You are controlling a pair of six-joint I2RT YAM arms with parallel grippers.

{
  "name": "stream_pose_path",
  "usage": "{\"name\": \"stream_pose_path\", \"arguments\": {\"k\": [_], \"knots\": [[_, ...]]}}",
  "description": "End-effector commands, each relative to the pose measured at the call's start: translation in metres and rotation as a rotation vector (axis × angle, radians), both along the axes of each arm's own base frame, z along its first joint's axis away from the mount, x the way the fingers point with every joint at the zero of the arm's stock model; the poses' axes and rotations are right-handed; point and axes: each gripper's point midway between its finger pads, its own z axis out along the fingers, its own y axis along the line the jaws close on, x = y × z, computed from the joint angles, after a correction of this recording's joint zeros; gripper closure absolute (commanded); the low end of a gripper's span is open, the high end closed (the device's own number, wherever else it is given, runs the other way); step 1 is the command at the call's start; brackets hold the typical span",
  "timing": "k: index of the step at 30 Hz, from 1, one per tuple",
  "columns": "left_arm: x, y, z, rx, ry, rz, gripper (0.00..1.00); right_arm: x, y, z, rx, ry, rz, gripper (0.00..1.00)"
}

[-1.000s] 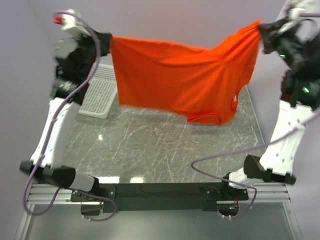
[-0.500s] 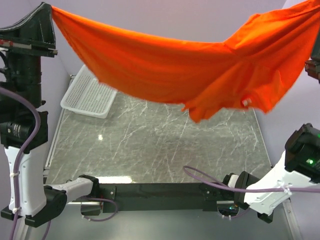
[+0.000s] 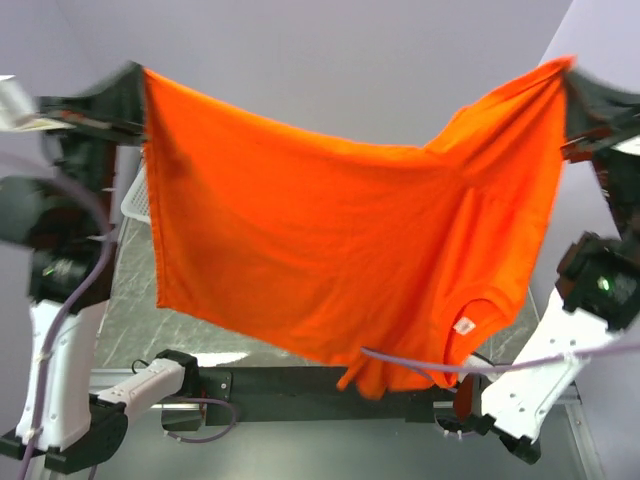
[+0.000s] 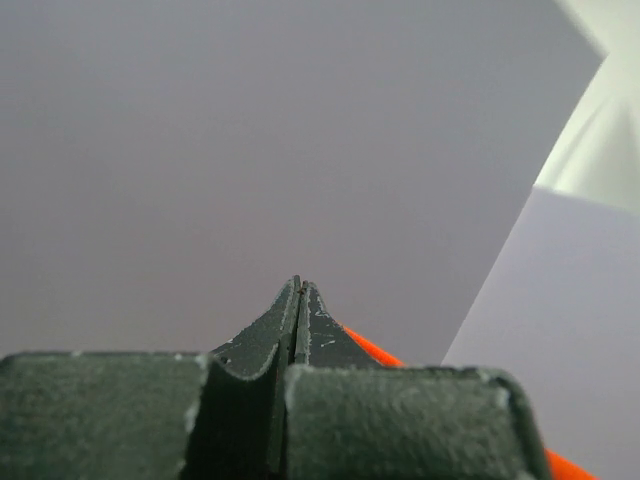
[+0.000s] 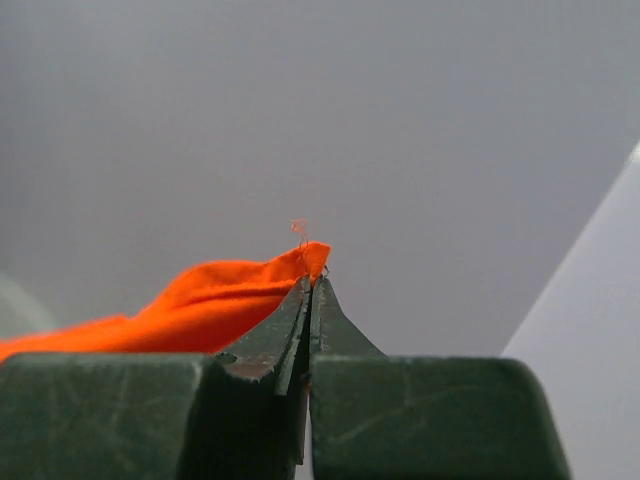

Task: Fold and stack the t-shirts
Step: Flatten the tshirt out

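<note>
Up in the air btwn both arms, orange-red t-shirt [image 3: 330, 250] hangs spread wide like a sheet and blocks most of the top view. Top edge sags in the middle btwn the 2 held corners. Left side drops straight down; bottom edge slants lower toward the right. Collar sits low on the right w/ small white neck label [image 3: 463, 326] showing, and a bunched bit of cloth hangs lowest, near the arm bases.

Left gripper [image 3: 135, 85] clamps the upper-left corner, right gripper [image 3: 572, 75] clamps the upper-right corner, both raised high. Left wrist cam: left gripper [image 4: 298, 287] tips pressed tight together, only a thin orange sliver of the shirt [image 4: 365, 348] visible just right of the fingers, plain wall behind. Right wrist cam: right gripper [image 5: 312, 282] tips also pinched tight, shirt cloth [image 5: 200, 300] bunched at the tips and trailing off left, a loose thread sticking up at the pinch.

Marble table [image 3: 135, 315] shows only as a strip at left under the shirt and a small patch at right. White mesh basket [image 3: 133, 195] peeks out just beside shirt's left edge, mostly hidden. Purple cable [image 3: 410, 358] crosses in front of the shirt's lower right.
</note>
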Motion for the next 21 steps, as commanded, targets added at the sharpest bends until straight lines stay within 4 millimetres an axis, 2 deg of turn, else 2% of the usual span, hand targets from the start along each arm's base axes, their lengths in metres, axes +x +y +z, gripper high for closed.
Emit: {"name": "stream_pose_path", "arguments": {"k": [1,2,3,4,5,6,7,8,9,10,11,12,13,14,15,16,17,18,19,20,21], "knots": [[0.074,-0.024,-0.086,0.037,0.227,-0.030,0.99,0.076,-0.020,-0.111,0.016,0.287,0.164,1.00],[0.099,-0.033,-0.131,0.063,0.323,-0.042,0.99,0.089,-0.024,-0.136,0.020,0.326,0.174,1.00],[0.120,-0.039,-0.165,0.080,0.398,-0.045,0.99,0.112,-0.035,-0.188,0.060,0.416,0.179,1.00],[0.132,-0.046,-0.182,0.076,0.416,-0.068,0.99,0.125,-0.043,-0.212,0.022,0.421,0.147,1.00],[0.148,-0.052,-0.227,0.097,0.494,-0.076,0.99,0.144,-0.044,-0.267,0.057,0.514,0.171,1.00],[0.170,-0.060,-0.264,0.107,0.570,-0.080,0.99,0.154,-0.046,-0.290,0.018,0.524,0.163,1.00],[0.181,-0.064,-0.283,0.107,0.594,-0.089,0.99,0.162,-0.045,-0.314,0.017,0.562,0.166,1.00],[0.193,-0.067,-0.311,0.122,0.650,-0.083,0.99,0.173,-0.037,-0.338,0.009,0.604,0.170,1.00],[0.216,-0.070,-0.354,0.134,0.741,-0.058,0.99,0.187,-0.039,-0.380,0.031,0.693,0.160,1.00],[0.227,-0.072,-0.375,0.142,0.784,-0.049,0.99,0.195,-0.040,-0.397,0.025,0.719,0.146,1.00],[0.240,-0.073,-0.383,0.146,0.802,-0.034,0.99,0.208,-0.043,-0.430,0.050,0.789,0.136,1.00],[0.258,-0.075,-0.426,0.164,0.892,-0.018,1.00,0.216,-0.039,-0.441,0.045,0.803,0.137,1.00],[0.268,-0.073,-0.441,0.169,0.927,0.016,1.00,0.223,-0.040,-0.451,0.056,0.825,0.125,1.00],[0.280,-0.074,-0.442,0.173,0.943,0.028,1.00,0.235,-0.045,-0.466,0.072,0.862,0.104,1.00],[0.292,-0.075,-0.475,0.196,1.008,0.044,1.00,0.241,-0.043,-0.473,0.075,0.887,0.106,1.00],[0.300,-0.071,-0.483,0.197,1.027,0.083,1.00,0.247,-0.044,-0.480,0.075,0.906,0.094,1.00],[0.310,-0.072,-0.477,0.191,1.020,0.097,1.00,0.261,-0.049,-0.486,0.081,0.931,0.077,1.00],[0.315,-0.070,-0.495,0.202,1.057,0.120,1.00,0.266,-0.054,-0.495,0.100,0.973,0.049,1.00],[0.320,-0.069,-0.498,0.200,1.064,0.134,1.00,0.273,-0.057,-0.499,0.112,0.990,0.033,1.00],[0.328,-0.065,-0.488,0.188,1.048,0.165,1.00,0.286,-0.062,-0.502,0.125,0.997,0.017,1.00],[0.332,-0.064,-0.498,0.198,1.070,0.178,1.00,0.291,-0.066,-0.504,0.151,1.012,-0.003,1.00]]}}
